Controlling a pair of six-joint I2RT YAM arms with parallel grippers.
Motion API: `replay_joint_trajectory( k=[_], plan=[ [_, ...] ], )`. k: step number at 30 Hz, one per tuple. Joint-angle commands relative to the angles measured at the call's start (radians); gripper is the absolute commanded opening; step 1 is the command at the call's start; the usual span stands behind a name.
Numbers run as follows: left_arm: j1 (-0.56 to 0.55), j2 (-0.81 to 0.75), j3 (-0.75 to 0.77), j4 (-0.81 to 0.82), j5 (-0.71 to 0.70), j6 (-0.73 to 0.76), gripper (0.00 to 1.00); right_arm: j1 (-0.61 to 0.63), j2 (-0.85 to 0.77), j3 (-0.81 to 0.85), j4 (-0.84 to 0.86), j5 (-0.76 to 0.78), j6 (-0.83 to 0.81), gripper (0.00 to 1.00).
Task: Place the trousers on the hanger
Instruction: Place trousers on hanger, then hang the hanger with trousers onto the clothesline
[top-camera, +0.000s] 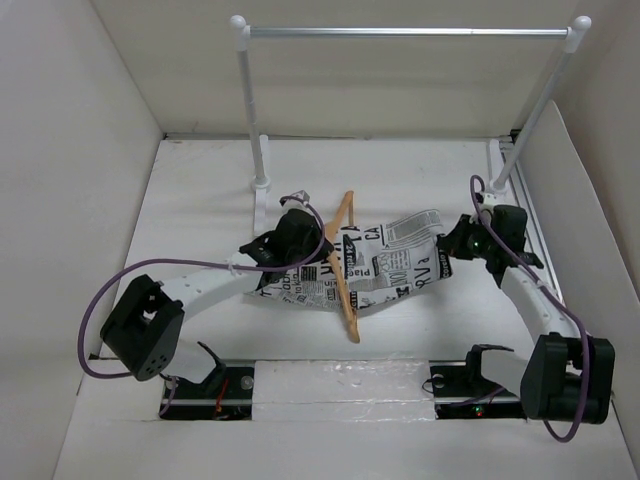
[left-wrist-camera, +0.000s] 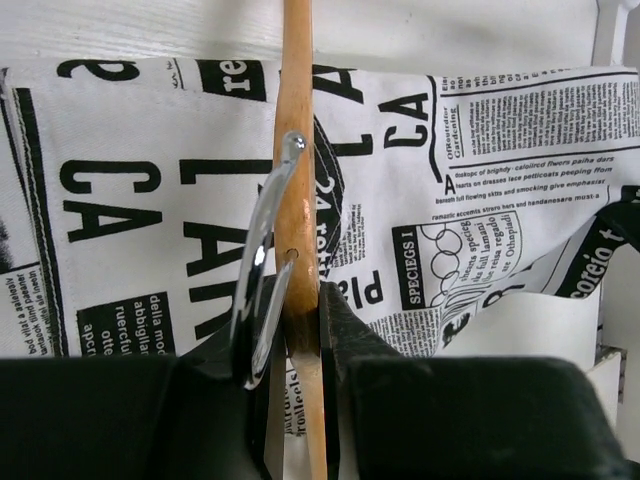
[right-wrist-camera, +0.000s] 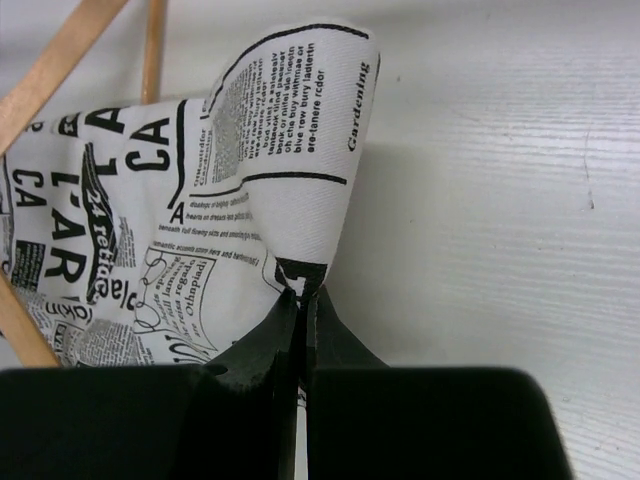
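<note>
two holds: left gripper (left-wrist-camera: 300, 318) clamps the hanger (left-wrist-camera: 296, 120), right gripper (right-wrist-camera: 301, 300) pinches trousers (right-wrist-camera: 270, 150).

White table (top-camera: 400, 180), plain white walls (top-camera: 400, 95), silver rail (top-camera: 400, 32) behind

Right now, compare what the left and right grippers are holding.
The left gripper clamps the stiff wooden hanger; the right gripper pinches the soft printed trousers. The left gripper sits at the trousers' left side, the right gripper at their right end. Shared: both jaws are shut.
</note>
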Motion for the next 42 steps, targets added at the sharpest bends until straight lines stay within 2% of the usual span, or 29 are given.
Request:
replay_joint_trajectory(
  k=[1,6,10,14,17,18,19,22,25,27,29,31,35,39,42],
  plan=[
    [0.002,-0.025,-0.027,-0.122,-0.08,0.107,0.0,-0.019,0.01,-0.004,0.026,-0.021,-0.04,0.0],
    [0.002,-0.036,-0.004,-0.12,-0.062,0.121,0.0,-0.019,0.117,0.004,0.074,-0.056,-0.051,0.0],
    [-0.047,-0.022,0.077,-0.207,-0.123,0.139,0.0,-0.019,0.179,-0.004,0.13,-0.036,-0.051,0.0],
    [-0.047,-0.036,0.11,-0.215,-0.082,0.126,0.0,-0.008,0.26,-0.004,0.163,-0.044,-0.038,0.0],
    [-0.047,-0.042,0.143,-0.242,-0.066,0.121,0.0,0.016,0.259,-0.023,0.175,-0.041,-0.017,0.0],
    [-0.047,-0.046,0.154,-0.255,-0.056,0.116,0.0,0.027,0.253,-0.024,0.173,-0.038,-0.012,0.06],
    [-0.047,-0.052,0.165,-0.264,-0.049,0.115,0.0,0.027,0.247,-0.022,0.146,-0.03,-0.011,0.25],
    [-0.047,-0.071,0.22,-0.302,-0.058,0.109,0.0,0.05,0.191,0.022,0.025,-0.019,-0.035,0.57],
    [-0.047,-0.085,0.361,-0.339,-0.088,0.112,0.0,0.097,0.084,0.119,-0.122,0.015,-0.064,0.69],
    [-0.056,-0.077,0.436,-0.37,-0.095,0.132,0.0,0.168,0.003,0.174,-0.17,0.015,-0.046,0.7],
    [-0.056,-0.05,0.597,-0.434,-0.112,0.161,0.0,0.325,-0.074,0.292,-0.204,0.034,0.052,0.72],
    [-0.056,-0.045,0.652,-0.443,-0.115,0.168,0.0,0.372,-0.088,0.311,-0.196,0.066,0.09,0.72],
    [-0.056,-0.034,0.728,-0.468,-0.109,0.185,0.0,0.666,-0.157,0.341,-0.059,0.198,0.34,0.75],
    [-0.056,-0.01,0.777,-0.473,-0.091,0.192,0.0,0.8,-0.105,0.397,0.015,0.272,0.382,0.84],
    [-0.056,0.01,0.821,-0.479,-0.075,0.199,0.0,0.811,-0.039,0.435,0.012,0.272,0.359,0.87]
  ],
)
